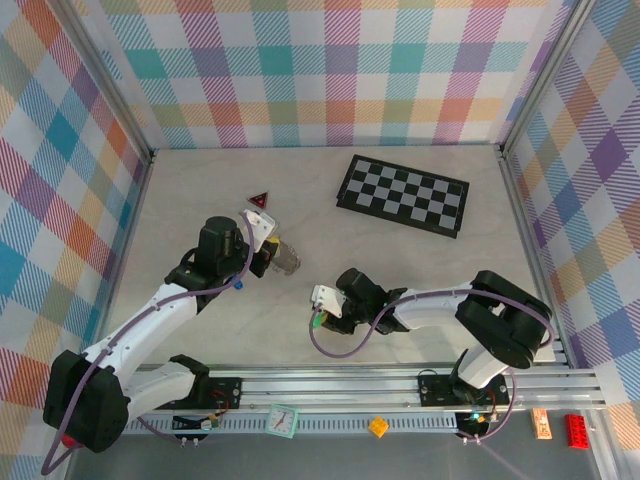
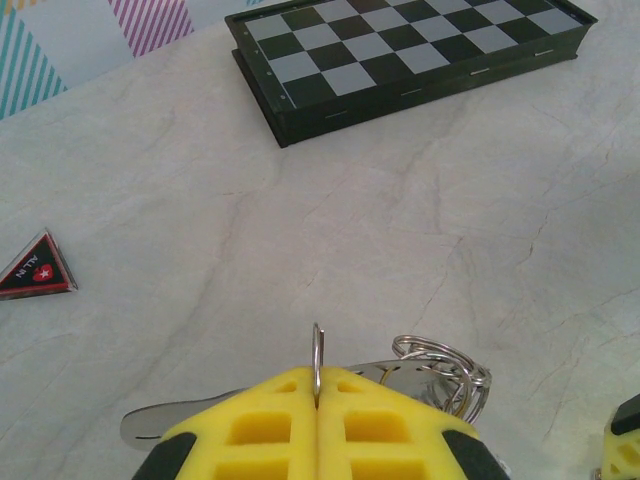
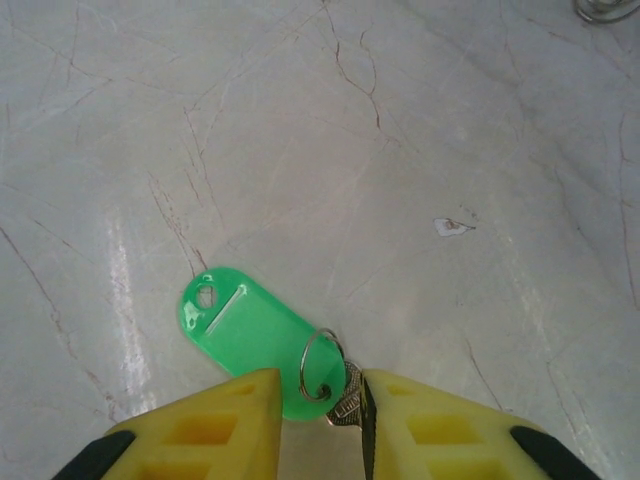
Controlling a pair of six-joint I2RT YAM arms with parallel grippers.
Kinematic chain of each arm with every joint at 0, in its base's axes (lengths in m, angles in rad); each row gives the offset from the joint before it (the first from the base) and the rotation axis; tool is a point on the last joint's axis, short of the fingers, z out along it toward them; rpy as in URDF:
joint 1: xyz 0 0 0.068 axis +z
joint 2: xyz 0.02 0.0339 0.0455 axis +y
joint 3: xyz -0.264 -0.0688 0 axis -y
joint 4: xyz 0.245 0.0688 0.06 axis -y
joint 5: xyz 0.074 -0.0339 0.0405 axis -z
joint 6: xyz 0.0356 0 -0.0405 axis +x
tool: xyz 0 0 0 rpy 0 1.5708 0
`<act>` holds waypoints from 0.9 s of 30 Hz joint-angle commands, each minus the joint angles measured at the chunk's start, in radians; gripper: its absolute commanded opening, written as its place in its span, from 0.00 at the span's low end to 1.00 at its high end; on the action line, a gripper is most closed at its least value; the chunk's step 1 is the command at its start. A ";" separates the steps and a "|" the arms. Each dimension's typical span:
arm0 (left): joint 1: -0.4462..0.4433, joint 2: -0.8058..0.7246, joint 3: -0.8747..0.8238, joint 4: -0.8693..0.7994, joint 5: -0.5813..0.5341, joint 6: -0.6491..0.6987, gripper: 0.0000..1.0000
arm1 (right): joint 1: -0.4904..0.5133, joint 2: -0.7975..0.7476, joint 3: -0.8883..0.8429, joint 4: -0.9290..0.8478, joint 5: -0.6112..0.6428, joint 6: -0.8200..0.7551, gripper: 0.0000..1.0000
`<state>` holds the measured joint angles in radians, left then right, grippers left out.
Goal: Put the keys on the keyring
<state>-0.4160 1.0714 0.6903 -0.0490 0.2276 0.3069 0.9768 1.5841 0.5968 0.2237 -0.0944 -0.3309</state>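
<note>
Left claw (image 2: 317, 388): clenched, fingers flush, pinching one thin wire loop of the keyring (image 2: 440, 362). The remaining silvery rings bunch just beside the fingers.

Right claw (image 3: 320, 380): part open, straddling the metal shank end of the green key (image 3: 245, 330). The shank sits at one finger's inner face. The translucent green head lies flat on the worktop (image 3: 300, 150).

I counted one chessboard (image 1: 403, 194) and one red triangle (image 1: 260, 198) out there. Keys, two: one green key (image 3: 250, 340) and one blue key (image 1: 238, 285), that one barely a speck. One keyring (image 2: 440, 365), its silver loops too bunched to number. My grippers made two, left gripper (image 2: 317, 385) and right gripper (image 3: 320, 385). Along the front rail sat one clock (image 1: 283, 420), one yellow block (image 1: 378, 426), one orange piece (image 1: 541, 423) and one red brick (image 1: 577, 428).
</note>
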 commanded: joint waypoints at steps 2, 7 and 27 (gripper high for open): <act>0.009 -0.012 0.009 0.042 0.032 0.011 0.00 | 0.004 0.019 0.036 0.022 -0.015 -0.019 0.23; 0.009 -0.014 0.009 0.041 0.033 0.011 0.00 | 0.004 0.021 0.041 0.016 -0.015 -0.022 0.16; 0.007 -0.068 -0.016 0.094 0.135 0.023 0.00 | -0.078 -0.245 -0.038 -0.143 -0.055 0.251 0.00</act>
<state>-0.4164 1.0447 0.6888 -0.0402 0.2897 0.3115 0.9154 1.4029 0.5880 0.1547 -0.1173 -0.2092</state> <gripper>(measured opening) 0.043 0.046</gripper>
